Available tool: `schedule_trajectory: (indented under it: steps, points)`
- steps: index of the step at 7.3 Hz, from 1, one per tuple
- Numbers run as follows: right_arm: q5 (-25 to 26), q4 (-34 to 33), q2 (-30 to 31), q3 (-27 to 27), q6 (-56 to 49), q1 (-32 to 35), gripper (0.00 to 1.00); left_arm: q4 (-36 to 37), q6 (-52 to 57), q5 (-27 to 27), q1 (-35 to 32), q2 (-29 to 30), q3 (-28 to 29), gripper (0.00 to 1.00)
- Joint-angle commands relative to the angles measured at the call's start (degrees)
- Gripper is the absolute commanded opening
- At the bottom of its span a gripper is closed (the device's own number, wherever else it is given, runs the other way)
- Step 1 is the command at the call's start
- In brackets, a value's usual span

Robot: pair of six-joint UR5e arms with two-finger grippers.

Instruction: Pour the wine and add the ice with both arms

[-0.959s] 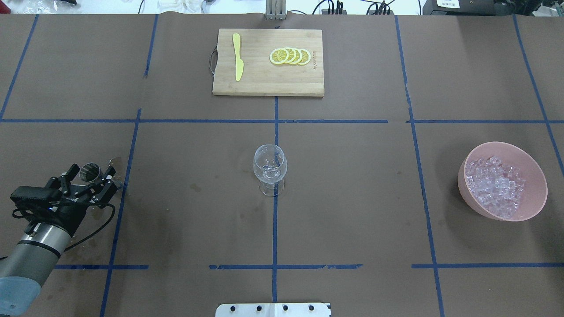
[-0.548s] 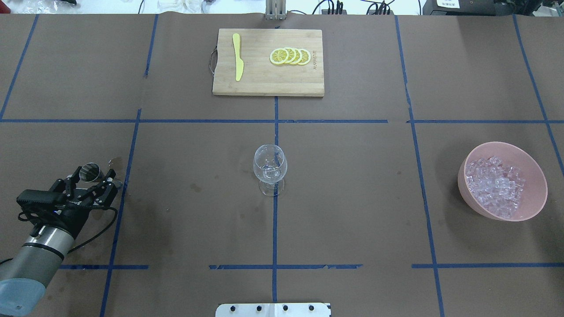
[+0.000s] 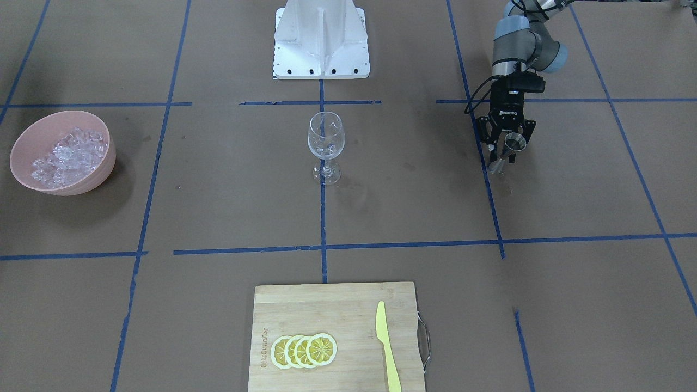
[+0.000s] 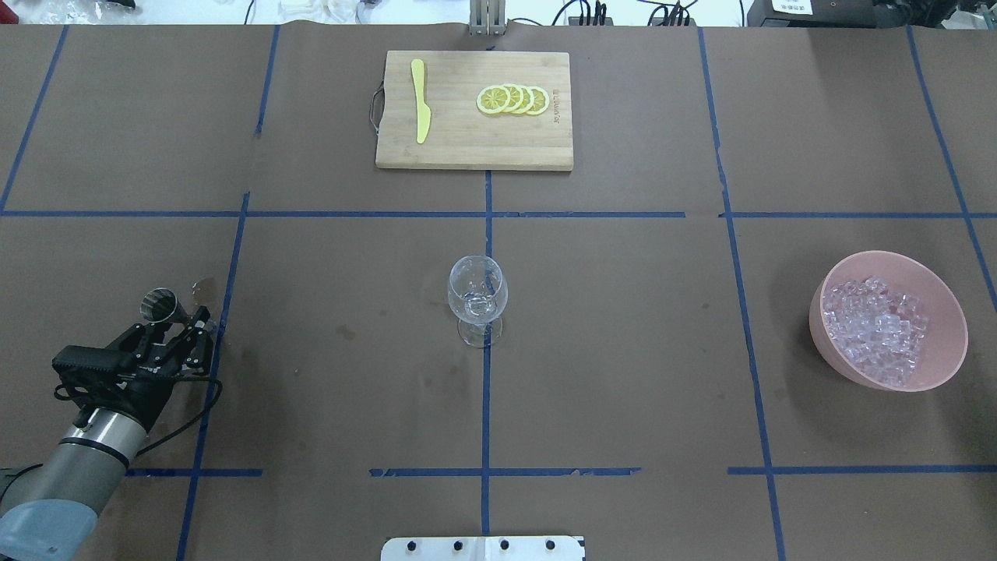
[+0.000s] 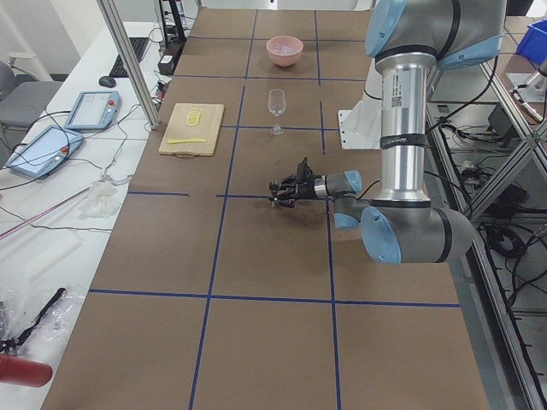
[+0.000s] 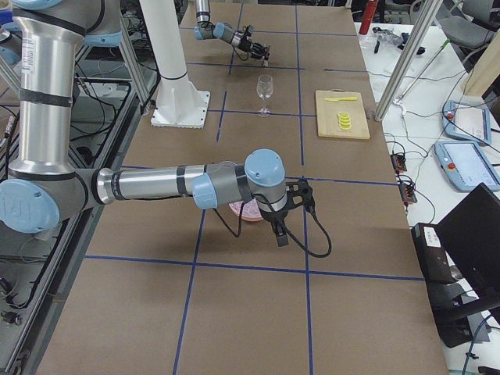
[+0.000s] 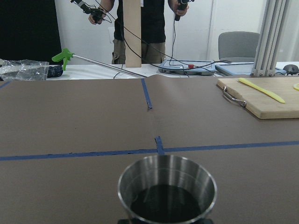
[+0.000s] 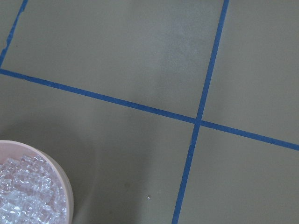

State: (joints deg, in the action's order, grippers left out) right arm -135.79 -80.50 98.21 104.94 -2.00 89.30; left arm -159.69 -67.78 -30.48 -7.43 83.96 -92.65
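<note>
Lower left overhead, left gripper (image 4: 181,321) is closing around a steel cup (image 4: 159,305); glass (image 4: 477,292) sits mid-frame, board (image 4: 467,144) up top. Ice (image 4: 876,327) is in the pink bowl (image 4: 938,372) far right. The right gripper (image 6: 280,237) is open, tbh.

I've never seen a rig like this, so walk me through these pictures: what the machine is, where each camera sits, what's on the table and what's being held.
This is a robot with two jointed arms at a brown table. Two pictures look down on the table, one from behind the robot and one facing it. Two look along it from either end, and two come from cameras on the wrists. The left arm has its jaws half open around a small steel measuring cup; its wrist camera shows dark liquid inside. Mid-table stands a wine glass. A pink bowl holds ice. A cutting board carries lemon slices and a yellow knife. The right arm shows only from the side, near the bowl, with its jaws open.
</note>
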Motion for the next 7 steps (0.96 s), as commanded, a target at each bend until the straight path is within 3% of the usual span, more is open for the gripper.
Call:
schedule_trajectory:
  steps: [1, 5, 6, 7]
  points:
    - [0.00, -0.01, 0.05, 0.00, -0.02, 0.00, 1.00, -0.10, -0.07, 0.07, -0.04, -0.20, 0.01, 0.49]
    - [0.00, -0.01, 0.05, -0.09, 0.07, 0.00, 1.00, -0.10, -0.16, 0.42, 0.05, -0.38, 0.36, 0.48]
    - [0.00, -0.01, 0.05, -0.09, -0.02, 0.00, 1.00, -0.10, -0.16, 0.42, 0.05, -0.38, 0.89, 0.20]
    - [0.00, -0.01, 0.05, -0.17, -0.02, 0.00, 1.00, -0.10, -0.16, 0.33, 0.05, -0.38, 0.81, 0.00]
